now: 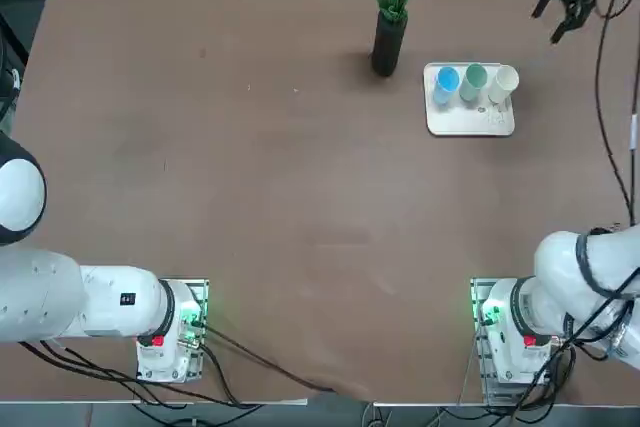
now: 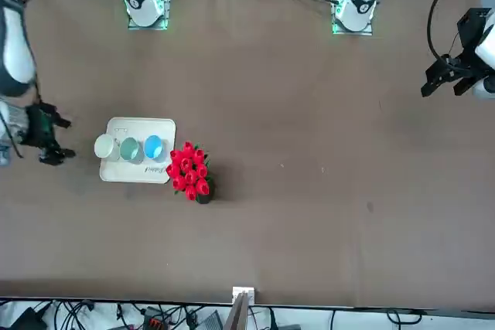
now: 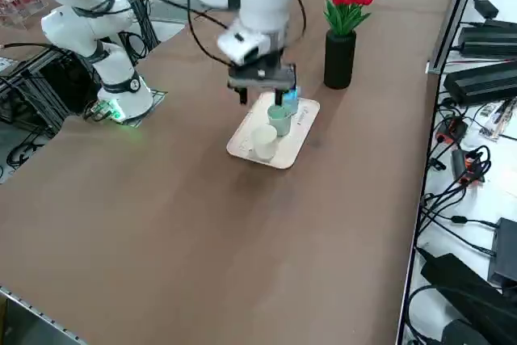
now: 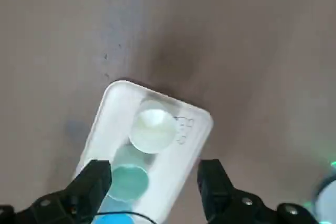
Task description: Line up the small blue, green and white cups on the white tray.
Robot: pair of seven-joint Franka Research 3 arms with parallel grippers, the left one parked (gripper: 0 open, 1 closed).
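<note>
Blue cup (image 1: 447, 80), green cup (image 1: 474, 77) and white cup (image 1: 505, 80) stand lined up on the white tray (image 1: 470, 123), the right gripper (image 4: 155, 182) hanging above it, fingers wide and empty, apparently its job done.

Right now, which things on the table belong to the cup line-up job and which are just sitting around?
Job: small light blue plastic cup, pale teal-green cup, off-white cup, flat white tray, open right claw above them.
Bystander: tall dark vase of red flowers.

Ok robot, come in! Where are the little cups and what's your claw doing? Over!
Right gripper open, empty, raised off the tray's right side. Blue cup, green cup, white cup upright in a row on the white tray. Flower vase beside tray, not blocking.
</note>
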